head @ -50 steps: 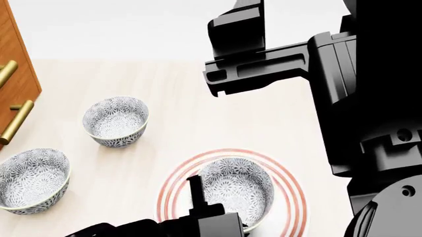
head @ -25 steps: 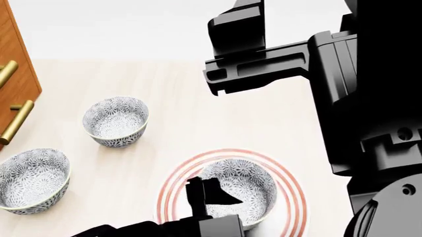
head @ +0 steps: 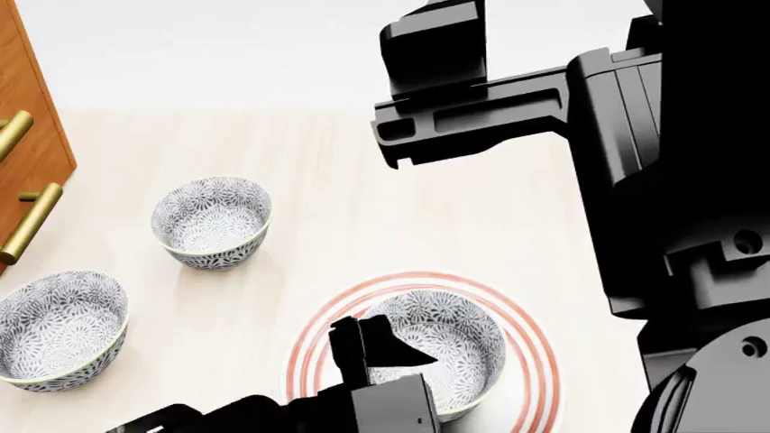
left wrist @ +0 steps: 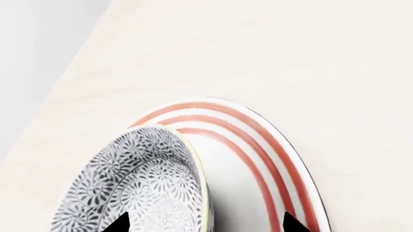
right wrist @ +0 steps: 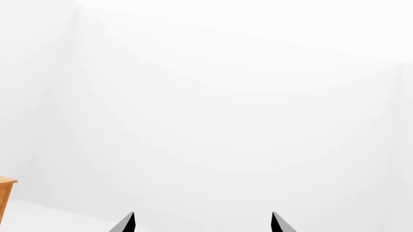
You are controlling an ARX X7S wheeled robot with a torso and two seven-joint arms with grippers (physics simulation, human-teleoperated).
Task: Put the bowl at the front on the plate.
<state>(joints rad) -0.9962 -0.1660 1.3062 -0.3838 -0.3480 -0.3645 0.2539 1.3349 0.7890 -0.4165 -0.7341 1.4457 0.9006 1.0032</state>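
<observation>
Left gripper (head: 375, 347) is partly hiding the small grey-blue floral ceramic bowl (head: 452, 347) sitting on the red-ringed white plate (head: 529, 338); fingers spread, gripping nothing (right gripper (right wrist: 201, 223) likewise apart).

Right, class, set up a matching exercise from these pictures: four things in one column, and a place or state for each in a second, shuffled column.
Things:
1. bowl under the left gripper
2. plate
3. bowl farthest from the robot
4. right gripper

Places or states:
A. raised above the table, holding nothing
B. standing alone on bare table
C. sitting on the plate
D. ringed in red, under a bowl

Pairs: 1-C, 2-D, 3-B, 4-A
</observation>
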